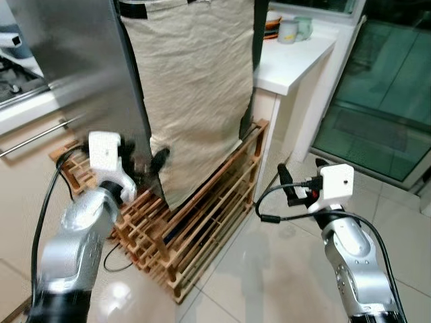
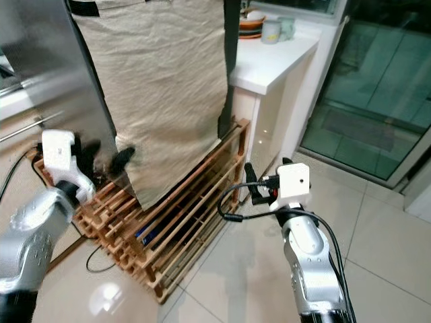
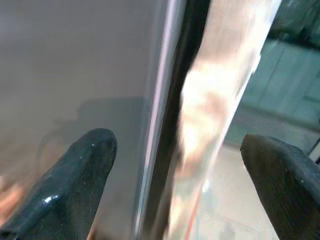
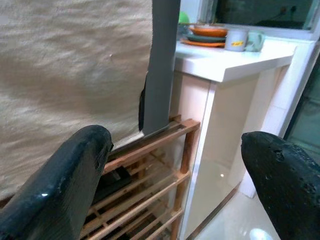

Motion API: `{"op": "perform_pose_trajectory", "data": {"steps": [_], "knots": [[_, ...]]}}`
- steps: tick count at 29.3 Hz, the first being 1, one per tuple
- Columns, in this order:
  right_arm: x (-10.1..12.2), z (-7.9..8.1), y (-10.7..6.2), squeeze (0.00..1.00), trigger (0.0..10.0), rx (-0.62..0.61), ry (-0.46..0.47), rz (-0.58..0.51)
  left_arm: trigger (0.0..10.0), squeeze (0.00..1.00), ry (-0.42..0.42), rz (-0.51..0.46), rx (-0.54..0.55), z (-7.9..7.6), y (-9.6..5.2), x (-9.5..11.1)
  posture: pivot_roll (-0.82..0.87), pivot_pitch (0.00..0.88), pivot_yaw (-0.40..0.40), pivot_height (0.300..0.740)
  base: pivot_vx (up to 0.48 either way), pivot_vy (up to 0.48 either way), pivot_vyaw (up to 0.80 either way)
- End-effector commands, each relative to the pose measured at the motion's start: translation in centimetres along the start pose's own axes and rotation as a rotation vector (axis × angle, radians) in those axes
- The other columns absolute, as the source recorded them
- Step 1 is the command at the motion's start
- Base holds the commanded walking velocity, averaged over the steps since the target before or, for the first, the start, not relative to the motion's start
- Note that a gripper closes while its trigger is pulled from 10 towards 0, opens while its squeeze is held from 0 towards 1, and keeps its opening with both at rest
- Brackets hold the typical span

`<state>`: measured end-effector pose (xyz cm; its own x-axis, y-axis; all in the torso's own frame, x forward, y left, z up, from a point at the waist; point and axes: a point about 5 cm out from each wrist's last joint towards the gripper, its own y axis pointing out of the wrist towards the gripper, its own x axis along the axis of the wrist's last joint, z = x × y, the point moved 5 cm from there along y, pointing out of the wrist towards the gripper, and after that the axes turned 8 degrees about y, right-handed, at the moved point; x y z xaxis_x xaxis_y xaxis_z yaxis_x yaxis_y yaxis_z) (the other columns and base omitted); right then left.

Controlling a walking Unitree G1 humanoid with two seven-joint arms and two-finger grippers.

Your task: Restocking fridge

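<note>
Left pincer (image 1: pixel 151 165) spread wide at steel fridge door (image 1: pixel 74 64) edge, beside one hanging beige cloth (image 1: pixel 195 87). Right pincer (image 1: pixel 286 180) spread, empty, near one wooden rack (image 1: pixel 202 215). Two mugs (image 1: pixel 295 28) on white worktop (image 1: pixel 296 60).

A wooden slatted rack (image 1: pixel 202 222) stands on the tiled floor (image 1: pixel 283 282) beside a white counter (image 1: pixel 296 60) bearing mugs (image 1: pixel 294 29).

- One beige cloth
- One slatted wooden rack (image 1: pixel 195 222)
- Two pale mugs (image 1: pixel 295 29) on the white bench (image 1: pixel 296 64)
- Two black-fingered pincers: left pincer (image 1: pixel 149 165), right pincer (image 1: pixel 288 182)
</note>
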<state>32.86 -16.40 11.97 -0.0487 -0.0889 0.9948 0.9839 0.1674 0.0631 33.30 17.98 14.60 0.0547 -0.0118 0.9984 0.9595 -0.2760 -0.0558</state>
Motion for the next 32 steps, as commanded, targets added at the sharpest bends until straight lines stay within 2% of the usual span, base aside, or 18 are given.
{"op": "perform_pose_trajectory", "data": {"steps": [1,13,18,32], "knots": [[0.4,0.0,-0.1,0.0,10.0,0.004,-0.006,-0.009,10.0,0.0,0.004,-0.042,-0.028,-0.9,-0.1,1.2,-0.11,0.0,0.029,0.74,0.0,0.0,0.0],[0.4,0.3,0.6,0.0,10.0,0.022,-0.011,-0.01,10.0,0.0,0.002,-0.11,-0.032,-1.8,1.6,3.1,-0.11,0.0,0.03,0.74,0.0,0.0,0.0],[0.3,0.3,0.6,0.0,10.0,0.02,-0.016,-0.009,10.0,0.0,0.018,-0.11,-0.029,-1.8,2.7,3.1,-0.12,0.0,0.039,0.74,0.0,0.0,0.0],[0.2,-0.4,0.4,0.0,10.0,0.005,-0.028,-0.01,10.0,0.0,0.004,-0.127,-0.025,-1.7,3.9,3.2,-0.14,0.0,0.045,0.74,0.0,0.0,0.0]]}}
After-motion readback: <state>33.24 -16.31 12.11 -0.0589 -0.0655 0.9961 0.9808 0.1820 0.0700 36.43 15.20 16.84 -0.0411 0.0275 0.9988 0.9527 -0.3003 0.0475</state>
